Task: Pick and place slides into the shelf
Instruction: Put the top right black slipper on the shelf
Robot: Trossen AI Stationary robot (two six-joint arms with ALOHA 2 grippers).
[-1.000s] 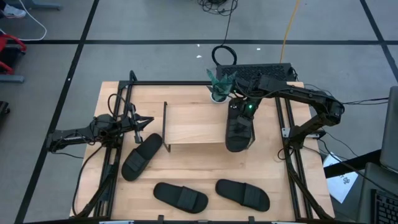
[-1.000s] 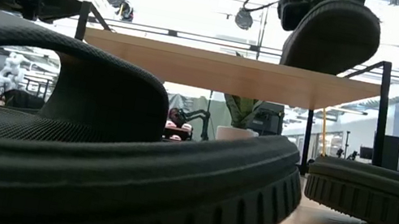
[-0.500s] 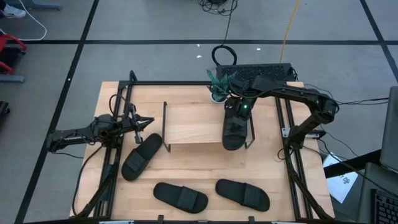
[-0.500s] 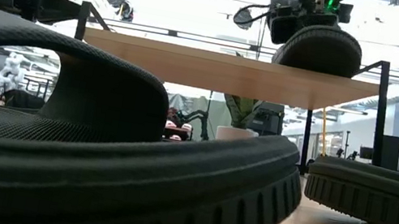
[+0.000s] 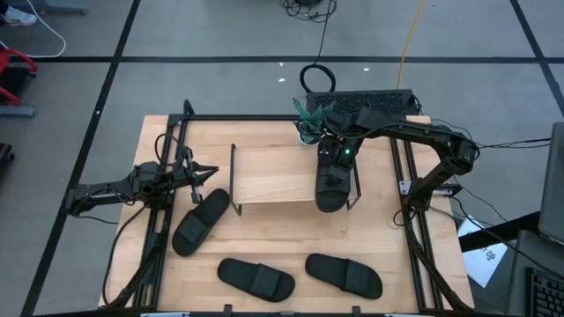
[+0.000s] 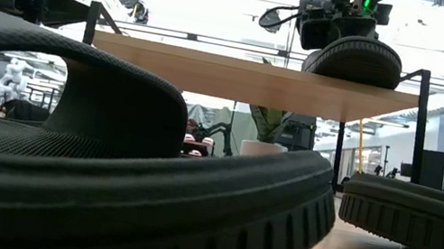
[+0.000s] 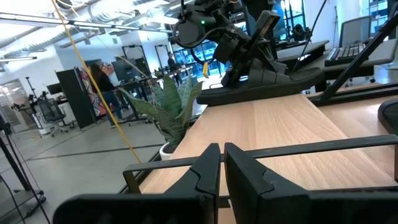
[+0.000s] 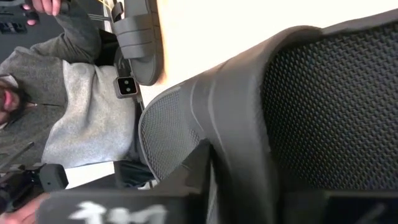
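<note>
The right gripper (image 5: 336, 158) had lowered its slide (image 5: 335, 182) from a tilt above the shelf (image 5: 273, 176) onto the board's right end, flat; its jaws remained about the strap, release unconfirmed. One placed, three slides (image 5: 256, 277) remained on the worktop (image 5: 405, 255). The low view confirmed sole contact. The left gripper (image 7: 222, 163) waited, jaws narrow.
</note>
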